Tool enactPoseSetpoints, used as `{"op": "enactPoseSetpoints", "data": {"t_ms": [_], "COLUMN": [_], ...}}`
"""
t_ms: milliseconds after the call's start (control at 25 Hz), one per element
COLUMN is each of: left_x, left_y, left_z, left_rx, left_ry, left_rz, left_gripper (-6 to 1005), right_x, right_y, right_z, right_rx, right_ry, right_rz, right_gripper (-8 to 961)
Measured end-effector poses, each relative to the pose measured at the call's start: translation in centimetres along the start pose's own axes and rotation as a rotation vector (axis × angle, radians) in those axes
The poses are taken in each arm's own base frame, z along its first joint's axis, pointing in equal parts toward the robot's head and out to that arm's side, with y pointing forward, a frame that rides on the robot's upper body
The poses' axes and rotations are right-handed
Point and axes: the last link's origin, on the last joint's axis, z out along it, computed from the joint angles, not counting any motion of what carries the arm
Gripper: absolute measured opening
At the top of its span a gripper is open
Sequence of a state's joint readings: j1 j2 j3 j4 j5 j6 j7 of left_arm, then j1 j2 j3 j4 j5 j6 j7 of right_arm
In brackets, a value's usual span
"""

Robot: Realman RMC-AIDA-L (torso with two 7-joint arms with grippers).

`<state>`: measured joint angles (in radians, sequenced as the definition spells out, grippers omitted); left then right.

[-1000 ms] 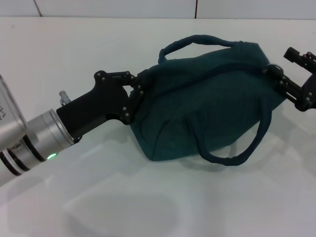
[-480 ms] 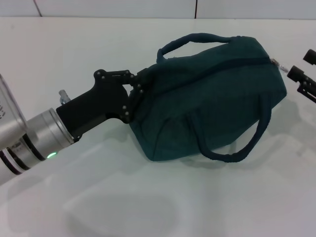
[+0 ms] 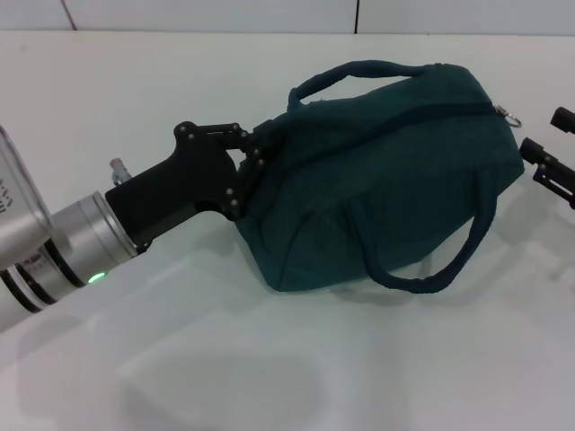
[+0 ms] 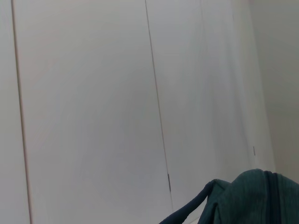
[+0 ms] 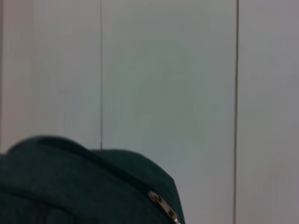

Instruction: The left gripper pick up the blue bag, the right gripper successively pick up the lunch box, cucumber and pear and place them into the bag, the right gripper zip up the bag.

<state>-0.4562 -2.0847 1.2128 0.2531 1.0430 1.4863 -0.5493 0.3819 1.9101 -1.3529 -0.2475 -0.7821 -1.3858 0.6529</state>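
My black left gripper (image 3: 254,162) is clenched on the end of the dark teal soft fabric bag (image 3: 386,180), which rests on the white worktop (image 3: 269,359), zipper closed. My right gripper (image 3: 550,148) sits released just beside the silver ring pull (image 3: 510,115).
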Motion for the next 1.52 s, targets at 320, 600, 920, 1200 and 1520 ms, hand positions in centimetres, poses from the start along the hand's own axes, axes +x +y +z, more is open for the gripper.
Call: {"op": "enactPoseSetpoints", "data": {"t_ms": [320,600,920,1200,1520], "left_x": [0.0,0.0,0.0,0.0,0.1], "left_y": [0.0,0.1,0.1,0.1,0.0], "left_z": [0.1,0.1,0.1,0.1,0.2], "left_rx": [-0.002,-0.001,-0.002,-0.004,-0.003], "left_ry": [0.000,0.001,0.001,0.003,0.006], "left_rz": [0.002,0.001,0.001,0.001,0.002], "left_gripper": [78,85,93,100,108], "right_x": [-0.3,-0.5,-1.0,-1.1,-1.1], "right_y": [0.6,1.5,2.6,2.5,2.0], "right_z": [2.4,4.1,6.1,6.2,6.0], "right_rx": [-0.018,-0.053,-0.097,-0.092,-0.055], "right_ry": [0.014,0.022,0.024,0.020,0.011], "right_rz": [-0.049,-0.085,-0.127,-0.137,-0.156], "right_gripper": [588,582,570,347,175]}}
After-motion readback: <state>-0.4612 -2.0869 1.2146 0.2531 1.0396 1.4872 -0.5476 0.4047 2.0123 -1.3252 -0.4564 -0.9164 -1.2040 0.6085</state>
